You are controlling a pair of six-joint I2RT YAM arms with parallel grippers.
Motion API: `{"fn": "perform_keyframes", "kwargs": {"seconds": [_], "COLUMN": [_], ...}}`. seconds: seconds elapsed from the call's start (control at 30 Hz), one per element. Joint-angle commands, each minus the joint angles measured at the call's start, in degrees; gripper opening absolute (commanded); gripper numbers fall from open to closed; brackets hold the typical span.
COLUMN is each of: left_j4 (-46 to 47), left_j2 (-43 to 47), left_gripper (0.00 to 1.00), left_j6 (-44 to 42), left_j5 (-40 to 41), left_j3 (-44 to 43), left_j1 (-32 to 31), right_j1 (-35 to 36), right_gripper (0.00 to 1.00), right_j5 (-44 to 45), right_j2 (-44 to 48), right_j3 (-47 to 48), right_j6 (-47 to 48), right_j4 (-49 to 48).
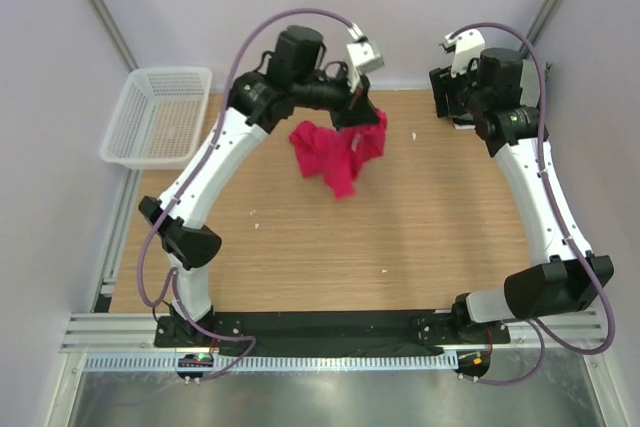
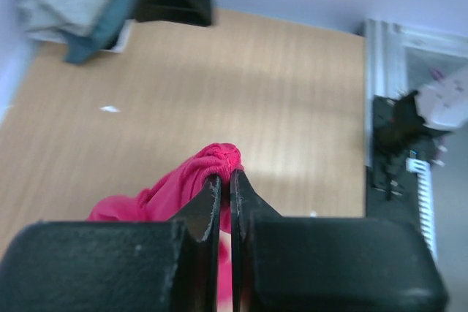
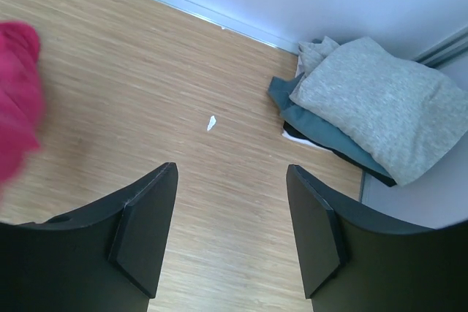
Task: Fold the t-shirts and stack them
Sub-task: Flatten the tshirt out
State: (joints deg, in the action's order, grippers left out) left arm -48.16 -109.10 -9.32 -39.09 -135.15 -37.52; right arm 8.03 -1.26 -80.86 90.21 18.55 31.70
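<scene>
Your left gripper (image 2: pixel 225 174) is pinched shut on a bunched edge of the crimson-pink t-shirt (image 2: pixel 170 191), the jaws nearly meeting with only a thin fold of cloth between them. From the top view, that gripper (image 1: pixel 356 113) sits at about 12 o'clock from the middle of the table (image 1: pixel 420 237), and the t-shirt (image 1: pixel 336 152) hangs crumpled just below it; you cannot tell whether its lowest part rests on the wood. Your left arm arches high from its base at 7 o'clock, over the far left, then reaches right to the far middle. Your right gripper (image 3: pixel 232 169) stands well open and holds nothing, with bare wood under its fingers (image 3: pixel 146 231). The right arm curves up along the right edge to the far corner at about 2 o'clock. There, just beside that gripper, lies the stack of folded t-shirts (image 3: pixel 344 122): the light grey one (image 3: pixel 373 96) on top, the dark blue-grey one (image 3: pixel 322 135) under it, and a sliver of white at the bottom. The white mesh basket (image 1: pixel 125 132) sits off the table's edge at 10 o'clock.
</scene>
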Motion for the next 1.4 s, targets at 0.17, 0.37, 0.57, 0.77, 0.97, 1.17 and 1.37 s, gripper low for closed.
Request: {"fn": "perform_keyframes", "kwargs": {"seconds": [0.17,0.37,0.57,0.77,0.97,1.17,1.37], "left_j4": [-2.11,-2.38,-5.54,-3.16,-3.78,-3.69,-4.13], "left_j2": [-0.59,7.66,7.68,6.18,4.69,3.28,1.26], "left_gripper": [0.38,0.77,0.78,0.78,0.78,0.78,0.77], "left_j6": [0.79,-2.1,2.37,3.87,4.4,5.37,6.42], "left_j5": [-1.01,17.64,15.54,17.03,15.71,14.04,12.2], "left_j3": [3.3,24.96,36.96,39.98,36.72,33.82,30.92], "left_j1": [-8.45,-3.46,4.37,7.81,8.34,8.69,9.39], "right_j1": [-1.61,-2.05,-0.48,1.46,2.34,3.3,3.74], "right_gripper": [0.68,0.68,0.68,0.68,0.68,0.66,0.66], "right_j5": [-6.03,-18.76,-23.18,-19.05,-17.55,-17.02,-19.13], "right_j2": [8.96,11.25,4.41,-8.76,-13.09,-15.11,-17.66], "right_j3": [-5.48,-8.56,-11.82,-14.1,-11.64,-10.06,-9.0], "right_j6": [-0.27,9.9,33.96,38.58,37.53,34.02,31.38], "right_j4": [0.37,13.06,38.36,46.95,46.7,43.36,42.74]}}
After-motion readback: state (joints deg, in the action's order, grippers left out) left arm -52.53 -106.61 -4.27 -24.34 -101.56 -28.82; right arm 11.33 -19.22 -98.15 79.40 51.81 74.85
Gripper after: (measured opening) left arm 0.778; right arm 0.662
